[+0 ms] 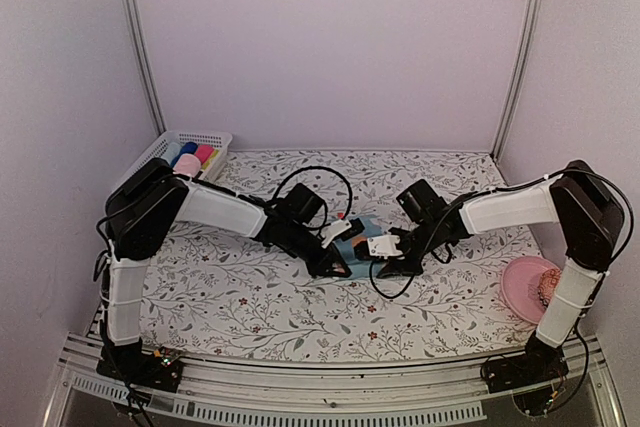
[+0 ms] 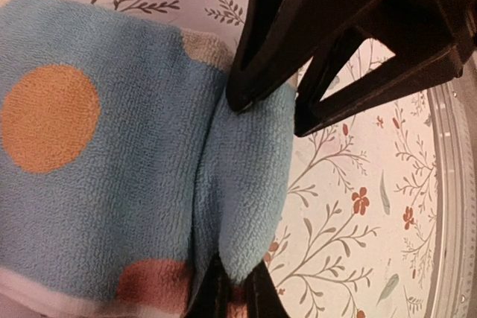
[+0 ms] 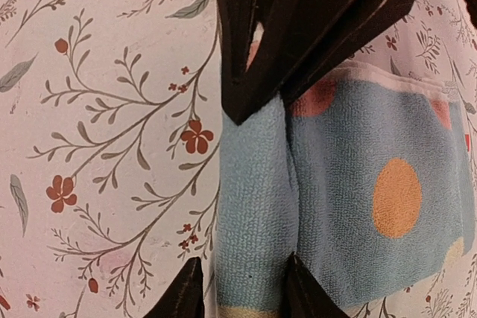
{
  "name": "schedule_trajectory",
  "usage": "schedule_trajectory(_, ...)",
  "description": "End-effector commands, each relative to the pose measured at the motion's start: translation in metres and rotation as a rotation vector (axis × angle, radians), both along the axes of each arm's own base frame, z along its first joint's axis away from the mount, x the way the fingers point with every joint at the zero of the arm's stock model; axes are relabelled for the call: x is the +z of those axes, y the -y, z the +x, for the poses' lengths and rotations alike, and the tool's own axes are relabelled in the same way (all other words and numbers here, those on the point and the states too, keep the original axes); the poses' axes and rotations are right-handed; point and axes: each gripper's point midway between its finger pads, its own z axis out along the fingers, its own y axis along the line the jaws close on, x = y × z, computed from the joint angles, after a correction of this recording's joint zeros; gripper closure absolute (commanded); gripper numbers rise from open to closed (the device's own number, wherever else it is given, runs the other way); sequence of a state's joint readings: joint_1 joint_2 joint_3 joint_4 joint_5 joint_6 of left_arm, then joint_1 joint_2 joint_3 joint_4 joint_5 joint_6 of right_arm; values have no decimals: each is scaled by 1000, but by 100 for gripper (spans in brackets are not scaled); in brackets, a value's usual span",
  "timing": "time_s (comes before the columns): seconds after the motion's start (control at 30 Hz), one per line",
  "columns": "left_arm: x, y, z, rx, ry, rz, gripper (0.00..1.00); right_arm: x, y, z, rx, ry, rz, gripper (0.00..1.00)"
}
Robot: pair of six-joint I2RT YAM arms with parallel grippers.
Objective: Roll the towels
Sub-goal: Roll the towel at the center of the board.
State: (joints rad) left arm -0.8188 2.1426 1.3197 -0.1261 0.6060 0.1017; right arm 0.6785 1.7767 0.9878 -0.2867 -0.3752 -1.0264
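towel (image 2: 112, 206): light blue, orange dot, reddish patches, pale pink edge | desk (image 3: 112, 109): white, leafy vines, red flowers | plate (image 1: 522, 285): pink

A light blue towel (image 1: 357, 234) of looped terry cloth is laid flat on the flowered table (image 1: 250, 297), near its middle; a large round orange dot (image 2: 50, 117) is shown on its face, and smaller reddish and beige dots are cut off along its edges; a pale pinkish hem is seen on one side; one edge has been turned over onto the rest, so that a narrow raised strip (image 3: 253, 214) is formed along that side; a crease is seen where it meets the flat part.
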Motion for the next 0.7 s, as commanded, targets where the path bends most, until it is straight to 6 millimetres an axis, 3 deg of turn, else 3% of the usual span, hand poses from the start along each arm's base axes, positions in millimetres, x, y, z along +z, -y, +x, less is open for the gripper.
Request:
schedule_trajectory(0.0,-28,-18,-3,30,-77,83,100,-10,1,0,-18,-20,-31,69)
schedule_trajectory(0.17,-23,-20,1,42,-62,75,100,-12,0,-7,4,-57,-35,78)
schedule_trajectory(0.3,-8,-22,5,52,2,52,77,-10,-3,-13,16,-129,-34,92)
schedule_trajectory(0.53,30,-31,5,70,199,23,47,-2,-6,-21,15,-291,-43,97)
schedule_trajectory(0.67,42,-32,-5,44,398,52,39,1,-4,-29,22,-424,-52,97)
